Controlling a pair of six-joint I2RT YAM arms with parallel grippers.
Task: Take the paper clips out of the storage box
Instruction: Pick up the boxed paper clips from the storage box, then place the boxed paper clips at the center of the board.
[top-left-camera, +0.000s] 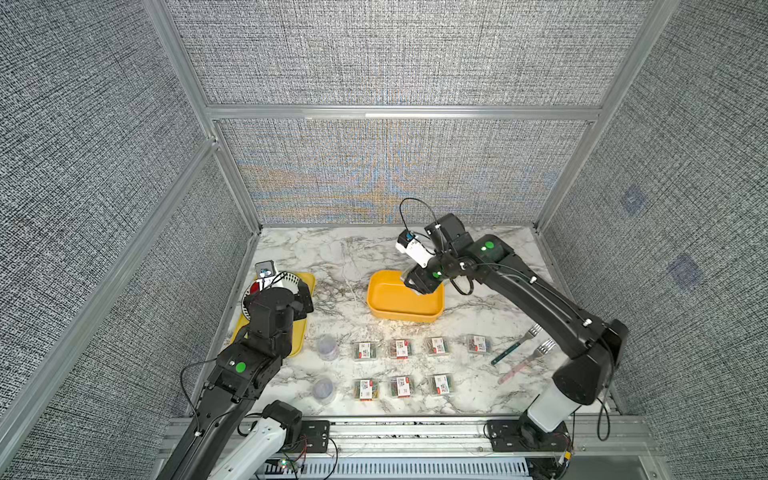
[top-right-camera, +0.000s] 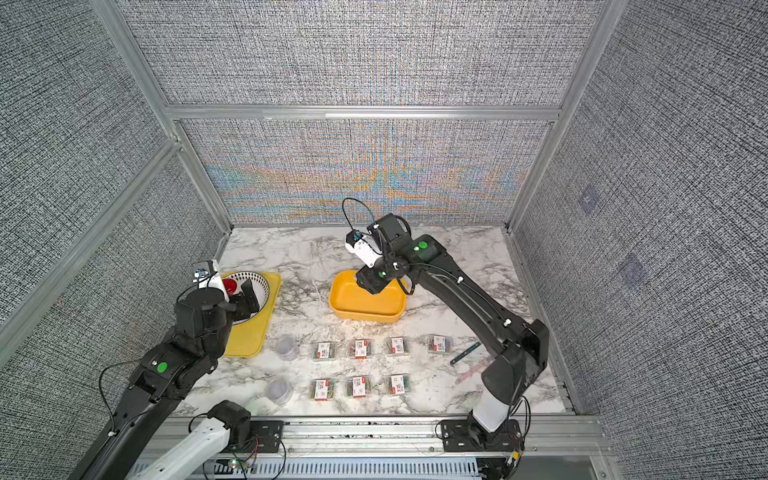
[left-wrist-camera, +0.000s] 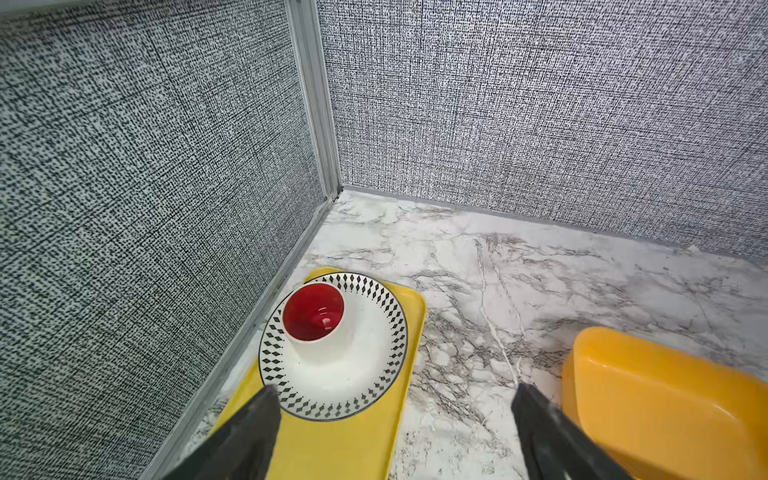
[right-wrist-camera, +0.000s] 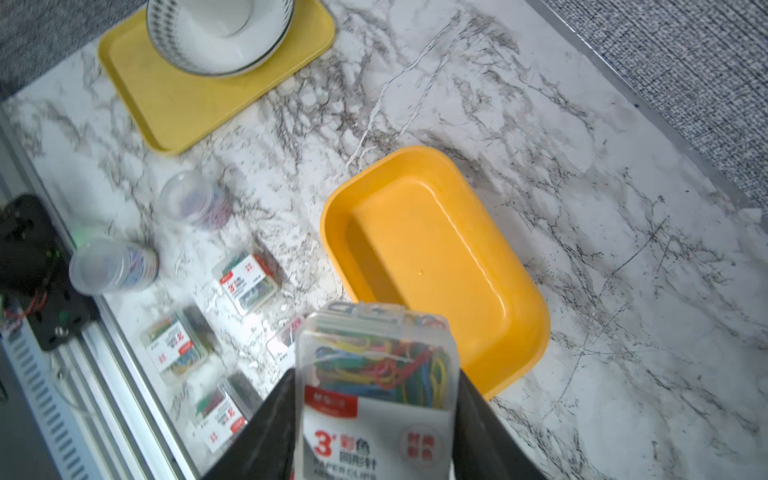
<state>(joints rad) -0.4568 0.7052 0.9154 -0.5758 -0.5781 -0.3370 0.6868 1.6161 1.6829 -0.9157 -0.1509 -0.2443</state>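
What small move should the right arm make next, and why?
I would likely move the right gripper away from the storage box, toward the bare table at the end of the nearer row. It is shut on a paper clip case above the box, which looks empty. Seven cases lie in two rows, four and three, so one place is free.

marble table (top-left-camera: 353, 257) carried the storage box (top-left-camera: 399, 313); tray (top-right-camera: 249, 336) left of it; paper clips (top-left-camera: 365, 350), tubs (top-left-camera: 327, 347), forks (top-left-camera: 515, 347) robotward of it.
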